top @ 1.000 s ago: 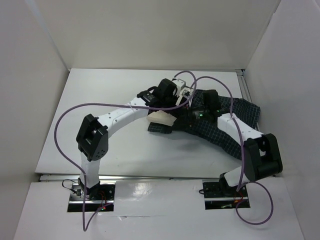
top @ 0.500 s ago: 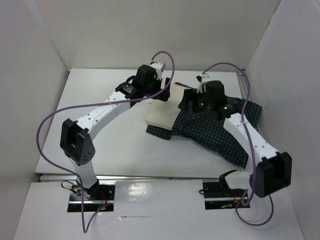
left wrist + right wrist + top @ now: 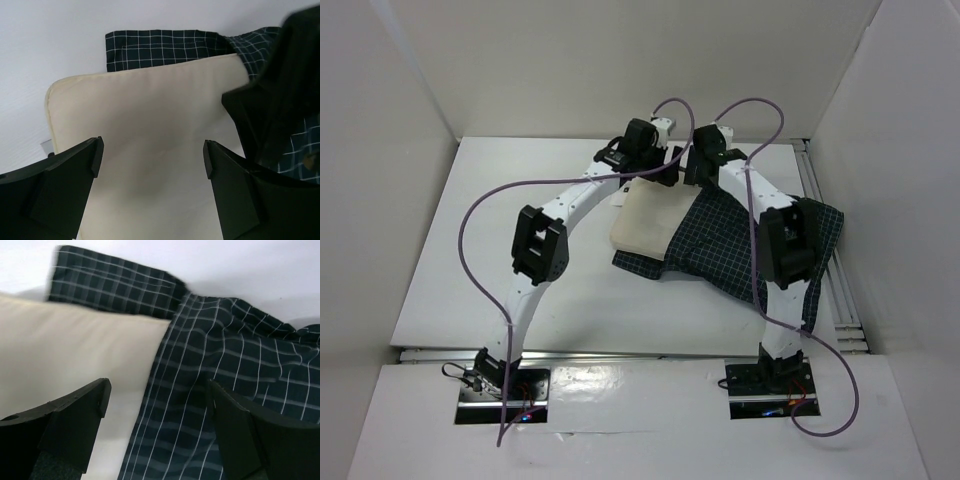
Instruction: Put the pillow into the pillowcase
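Observation:
The cream pillow lies flat in the middle of the table. Its right part is tucked under the dark navy checked pillowcase, which spreads to the right. A strip of the checked cloth shows beyond the pillow's near left corner. My left gripper hovers open over the pillow's far edge, with only cream fabric below the jaws. My right gripper hangs open beside it, above the line where the pillow meets the pillowcase, jaws holding nothing.
White walls enclose the table on the left, back and right. The two wrists stand close together at the far side, and the right arm's dark body fills the right of the left wrist view. Purple cables loop above both arms.
Both arms have swung to the far edge. The pillow now lies flat. Both grippers are still open.

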### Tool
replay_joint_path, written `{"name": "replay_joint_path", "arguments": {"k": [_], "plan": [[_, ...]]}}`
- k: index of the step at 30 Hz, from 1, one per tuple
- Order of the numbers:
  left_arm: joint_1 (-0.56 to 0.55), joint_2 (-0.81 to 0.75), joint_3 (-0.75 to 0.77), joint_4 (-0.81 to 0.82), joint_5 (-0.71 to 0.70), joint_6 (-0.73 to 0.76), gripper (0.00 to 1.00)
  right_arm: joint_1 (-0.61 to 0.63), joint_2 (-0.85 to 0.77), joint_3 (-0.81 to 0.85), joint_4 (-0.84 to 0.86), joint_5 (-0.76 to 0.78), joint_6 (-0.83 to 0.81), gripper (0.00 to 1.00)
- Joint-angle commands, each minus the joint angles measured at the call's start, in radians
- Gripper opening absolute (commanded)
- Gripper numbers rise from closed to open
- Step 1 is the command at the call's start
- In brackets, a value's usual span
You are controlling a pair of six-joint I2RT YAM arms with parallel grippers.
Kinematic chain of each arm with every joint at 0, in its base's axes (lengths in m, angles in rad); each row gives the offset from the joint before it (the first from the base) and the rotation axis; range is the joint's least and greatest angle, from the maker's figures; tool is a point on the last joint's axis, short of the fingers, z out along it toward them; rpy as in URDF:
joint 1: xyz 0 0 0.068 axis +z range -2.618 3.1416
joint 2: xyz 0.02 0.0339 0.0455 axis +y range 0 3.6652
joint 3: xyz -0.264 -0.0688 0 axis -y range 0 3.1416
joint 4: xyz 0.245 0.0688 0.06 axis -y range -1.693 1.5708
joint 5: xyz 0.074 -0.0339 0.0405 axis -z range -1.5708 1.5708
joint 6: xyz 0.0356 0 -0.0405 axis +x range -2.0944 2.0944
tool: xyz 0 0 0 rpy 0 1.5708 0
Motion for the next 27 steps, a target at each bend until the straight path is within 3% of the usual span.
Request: {"name": "replay_joint_path", "arguments": {"k": [1, 4, 5, 11, 13, 15, 16, 22, 25, 27], "plan": [[-0.009, 0.041, 0.065, 0.092, 0.026, 0.038, 1.00, -0.019, 0.098, 0.133, -0.103, 0.117, 0.020, 0.87], [-0.022, 0.116, 0.113, 0.064, 0.006, 0.064, 1.00, -0.030, 0.165, 0.176, -0.172, 0.154, 0.037, 0.82], [-0.035, 0.127, 0.113, 0.064, -0.016, 0.082, 1.00, -0.030, 0.166, 0.176, -0.172, 0.154, 0.037, 0.73], [-0.086, 0.164, 0.087, 0.055, -0.024, 0.141, 0.97, -0.030, 0.123, 0.124, -0.131, 0.117, 0.037, 0.45], [-0.086, 0.184, 0.087, 0.046, 0.020, 0.141, 0.80, -0.030, 0.083, 0.106, -0.090, 0.097, 0.037, 0.25], [-0.097, 0.193, 0.067, 0.046, 0.054, 0.141, 0.22, -0.030, 0.054, 0.070, -0.056, 0.086, 0.016, 0.05], [-0.108, 0.193, 0.067, 0.046, 0.054, 0.141, 0.01, -0.030, 0.022, 0.052, -0.006, 0.060, 0.003, 0.00], [-0.117, 0.184, 0.031, 0.046, 0.131, 0.161, 0.00, -0.030, -0.054, -0.048, 0.183, -0.176, -0.108, 0.00], [-0.117, 0.150, 0.021, 0.058, 0.163, 0.161, 0.00, -0.030, -0.092, -0.081, 0.287, -0.469, -0.158, 0.00], [-0.117, 0.138, 0.010, 0.069, 0.189, 0.161, 0.00, -0.030, -0.101, -0.100, 0.352, -0.578, -0.168, 0.00]]}}
